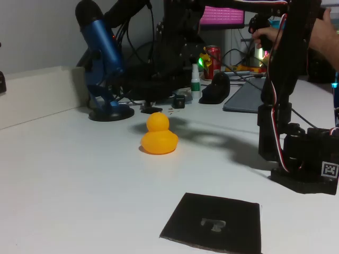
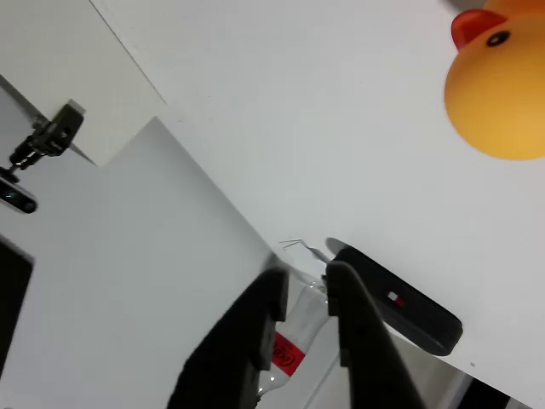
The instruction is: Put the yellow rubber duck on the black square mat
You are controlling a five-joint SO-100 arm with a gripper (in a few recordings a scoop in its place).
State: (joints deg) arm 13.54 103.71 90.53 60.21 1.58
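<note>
On the white worktop (image 1: 63, 180) in the fixed view, we see the yellow rubber duck (image 1: 159, 136) sitting upright on its own, near the middle of the surface and a little left of centre. The black square mat (image 1: 214, 223) lies flat nearer the camera, at the lower right, well apart from the duck, with a pale grey mark at its centre and nothing resting on it.

Behind the duck we find a blue microphone (image 1: 101, 50) on a round base, and a red can (image 1: 213, 55) stands among dark cables farther back. At the right edge a black arm base (image 1: 302, 159) with red and white wiring rises from the worktop.

In the wrist view we see the claw (image 2: 305, 290) at the bottom of the frame, its two dark fingers (image 2: 353, 328) standing close together with only a narrow gap between them and nothing held there. The duck (image 2: 498, 89) shows in the top right corner of this view, its orange beak and dark eye visible, well apart from the claw. Just past the fingertips a flat black object (image 2: 409, 302) with a small red and white mark lies at the edge of the worktop, and a clear bottle with a red label (image 2: 288, 349) shows between the fingers, beyond them.
</note>
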